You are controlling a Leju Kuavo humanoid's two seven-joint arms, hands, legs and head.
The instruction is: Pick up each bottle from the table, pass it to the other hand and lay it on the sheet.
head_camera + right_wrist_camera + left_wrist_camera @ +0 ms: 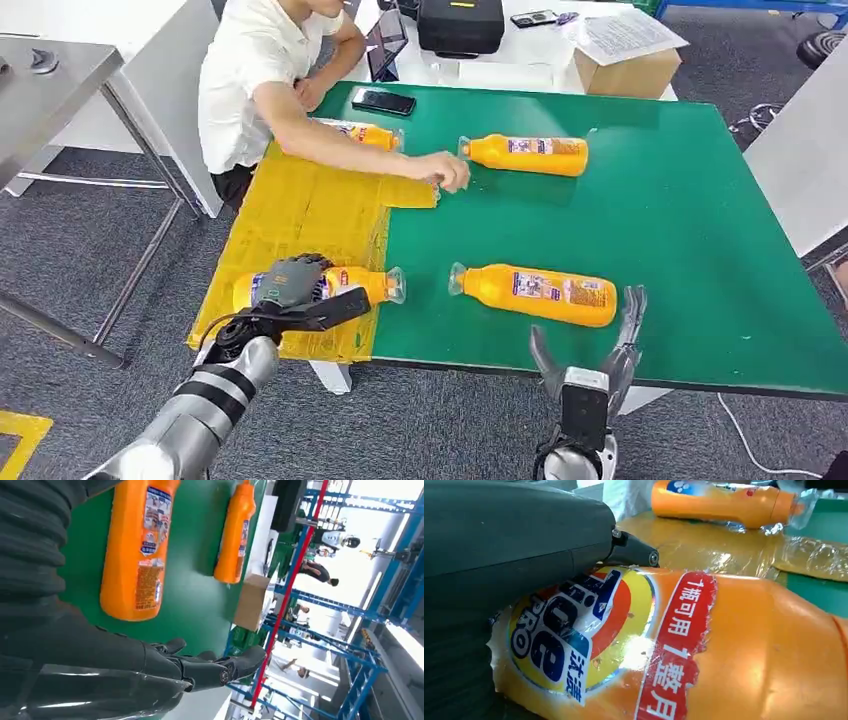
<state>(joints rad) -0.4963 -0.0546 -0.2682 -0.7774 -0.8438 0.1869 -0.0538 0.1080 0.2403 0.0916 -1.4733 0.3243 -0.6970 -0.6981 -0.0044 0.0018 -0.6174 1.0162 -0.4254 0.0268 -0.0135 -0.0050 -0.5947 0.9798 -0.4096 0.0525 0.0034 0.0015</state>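
The left robot hand (292, 283) lies over the middle of an orange detergent bottle (355, 284), its dark fingers curled across the label and its thumb stretched along the near side of the body, so it has the bottle in its grasp. That bottle rests on its side on the yellow sheet (300, 215), near the sheet's front edge, with its plastic-wrapped cap pointing toward the green counter (690, 230). In the left wrist view the hand's grey cover (514, 535) presses against the bottle's torn blue, yellow and red label (574, 635).

The right robot hand (590, 350) hangs at the counter's front edge with its fingers spread apart and nothing in it; in the right wrist view its dark fingers (220, 667) stretch out in open air beside the counter. Just beyond it a second orange bottle (540, 293) lies on its side on the green surface, cap toward the sheet.

A third bottle (528, 154) lies farther back on the green, and a fourth (368, 135) rests at the back of the sheet. A seated person in a white shirt (250, 80) reaches an arm across the sheet, the hand (445, 170) close to the third bottle's cap. A black phone (383, 101) lies at the counter's far edge, and a cardboard box (628, 72) stands on the white table behind.
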